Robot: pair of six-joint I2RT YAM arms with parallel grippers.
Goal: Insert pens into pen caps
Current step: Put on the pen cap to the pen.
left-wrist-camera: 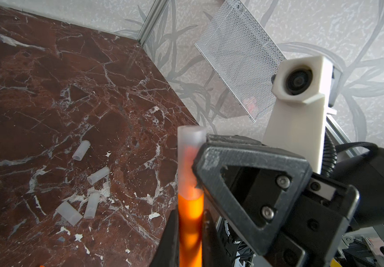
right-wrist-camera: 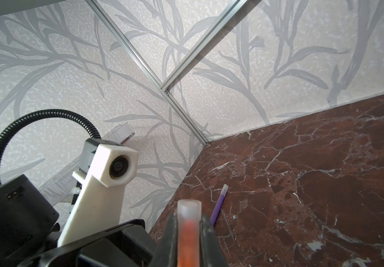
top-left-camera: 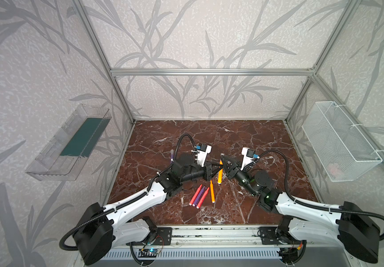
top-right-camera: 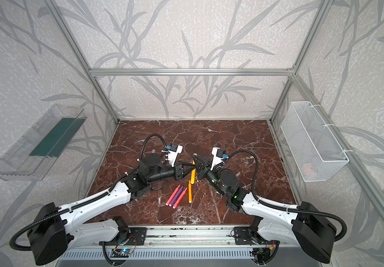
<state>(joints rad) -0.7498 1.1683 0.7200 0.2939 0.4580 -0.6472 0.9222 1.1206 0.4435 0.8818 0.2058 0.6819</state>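
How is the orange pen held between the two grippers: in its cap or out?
In: the tip of the orange pen shows inside the translucent cap in both wrist views. Fully seated: cannot tell.

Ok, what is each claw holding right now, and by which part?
The left claw grips the orange pen by its barrel; the right claw clamps the clear cap by its sides, the pen's tip inside it.

The red-brown marble desk (top-left-camera: pixel 244 138) carries three pens (top-left-camera: pixel 199 196) side by side near its front edge, an orange pen (top-left-camera: pixel 212 191) just beside them, a capped purple pen (top-left-camera: pixel 171 158) toward the left edge, and four loose pen caps (left-wrist-camera: pixel 92 205).
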